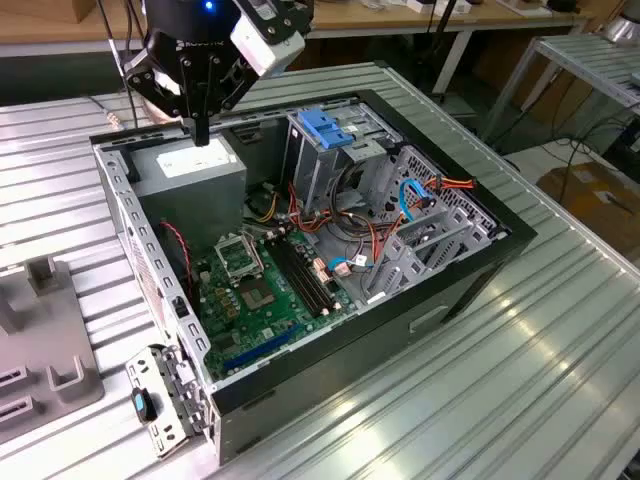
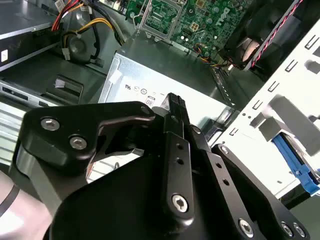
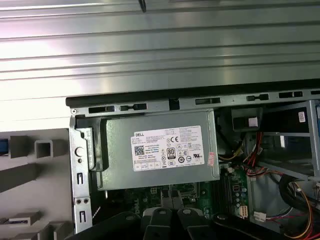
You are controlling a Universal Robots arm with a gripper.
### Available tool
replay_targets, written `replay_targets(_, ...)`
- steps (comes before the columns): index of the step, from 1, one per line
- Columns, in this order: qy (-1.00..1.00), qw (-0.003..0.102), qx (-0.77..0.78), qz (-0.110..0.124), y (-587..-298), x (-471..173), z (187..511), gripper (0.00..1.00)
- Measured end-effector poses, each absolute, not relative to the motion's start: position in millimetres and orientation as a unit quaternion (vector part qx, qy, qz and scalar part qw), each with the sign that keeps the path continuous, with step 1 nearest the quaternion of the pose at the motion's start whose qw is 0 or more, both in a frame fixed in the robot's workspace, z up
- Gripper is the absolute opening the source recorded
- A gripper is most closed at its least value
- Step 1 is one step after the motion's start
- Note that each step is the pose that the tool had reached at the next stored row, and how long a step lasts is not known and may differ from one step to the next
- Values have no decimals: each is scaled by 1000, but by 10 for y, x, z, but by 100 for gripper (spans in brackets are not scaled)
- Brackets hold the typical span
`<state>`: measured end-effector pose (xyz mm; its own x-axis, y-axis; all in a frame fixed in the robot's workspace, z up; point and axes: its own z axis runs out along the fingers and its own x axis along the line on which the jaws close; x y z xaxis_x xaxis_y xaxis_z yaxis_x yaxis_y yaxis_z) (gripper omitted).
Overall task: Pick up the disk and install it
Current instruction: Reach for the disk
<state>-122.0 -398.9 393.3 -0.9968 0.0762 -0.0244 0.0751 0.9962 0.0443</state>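
Black sheet steel forms the open computer case (image 1: 470, 275) lying on a ribbed metal table (image 1: 560, 380). In one corner of the case sits a big grey power-supply box (image 1: 195, 170) with a white label. The black gripper (image 1: 200, 138) hangs just above it, fingers pressed together on nothing. Beside the case, the disk (image 1: 325, 128) shows its bright blue plastic frame in the grey holder, apart from the gripper.
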Motion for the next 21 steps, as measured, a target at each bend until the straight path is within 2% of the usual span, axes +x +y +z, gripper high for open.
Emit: replay_targets(21, 999, 13, 38, 22, -3989, -1335, 3927, 11)
